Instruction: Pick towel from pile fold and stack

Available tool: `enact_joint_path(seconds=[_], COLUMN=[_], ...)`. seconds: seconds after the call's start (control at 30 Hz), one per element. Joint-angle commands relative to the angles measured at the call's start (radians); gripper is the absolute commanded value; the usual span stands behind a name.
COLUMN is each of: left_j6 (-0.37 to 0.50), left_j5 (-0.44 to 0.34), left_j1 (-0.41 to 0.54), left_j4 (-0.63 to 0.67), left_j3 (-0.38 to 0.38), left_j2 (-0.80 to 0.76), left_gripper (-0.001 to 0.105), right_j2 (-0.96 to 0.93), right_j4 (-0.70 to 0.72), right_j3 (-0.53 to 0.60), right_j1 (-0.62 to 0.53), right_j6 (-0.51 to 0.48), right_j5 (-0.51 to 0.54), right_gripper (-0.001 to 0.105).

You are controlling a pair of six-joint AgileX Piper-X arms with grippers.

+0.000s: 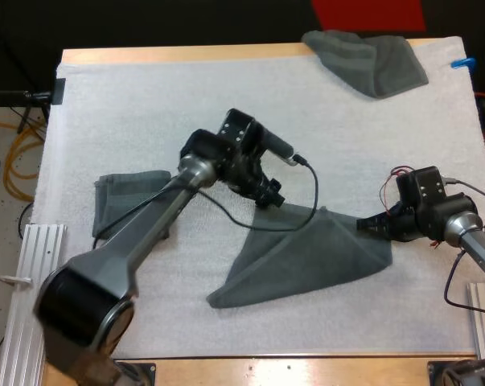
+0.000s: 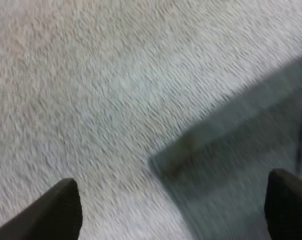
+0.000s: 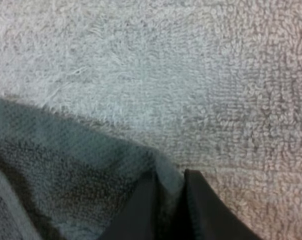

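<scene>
**Q:** In what state is each tool found?

**A:** The right tool [image 3: 168, 200] is closed on one corner of the half-spread towel [image 1: 306, 257], and the cloth is pinched from both sides. The left tool [image 1: 268, 195] is held wide and clear of everything, above the mat [image 1: 145, 121]. A free corner of the towel lies just ahead of it.

**Q:** How is the fold best carried out?

**A:** It is judged that the free corner should first be gripped by the left tool. Both corners should then be lifted together and kept taut, so that the edges meet. The folded towel [image 1: 121, 201] is found to the left of the left tool, and the crumpled towel [image 1: 371, 60] well beyond both tools
</scene>
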Motion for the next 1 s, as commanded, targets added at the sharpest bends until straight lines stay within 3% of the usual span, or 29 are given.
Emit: enact_joint_path(seconds=[0.0,0.13,0.37,0.6,0.97], left_j6=[0.017,0.049,0.049,0.049,0.049], left_j5=[-0.037,-0.102,-0.129,-0.122,-0.058], left_j1=[-0.013,-0.035,-0.044,-0.044,-0.054], left_j4=[0.008,0.008,0.032,0.037,0.056], left_j3=[-0.023,-0.056,-0.064,-0.064,-0.064], left_j2=[0.018,0.089,0.176,0.198,0.220], left_gripper=[0.071,0.071,0.069,0.042,0.041], right_j2=[-0.009,-0.009,-0.009,-0.009,-0.009], right_j4=[0.005,0.005,0.005,0.005,0.005], right_j3=[-0.002,-0.002,-0.002,-0.002,-0.002], right_j1=[-0.003,-0.003,-0.003,-0.003,-0.003], right_j6=[-0.011,-0.011,-0.011,-0.011,-0.011], right_j5=[-0.006,-0.006,-0.006,-0.006,-0.006], right_gripper=[0.000,0.000,0.000,0.000,0.000])
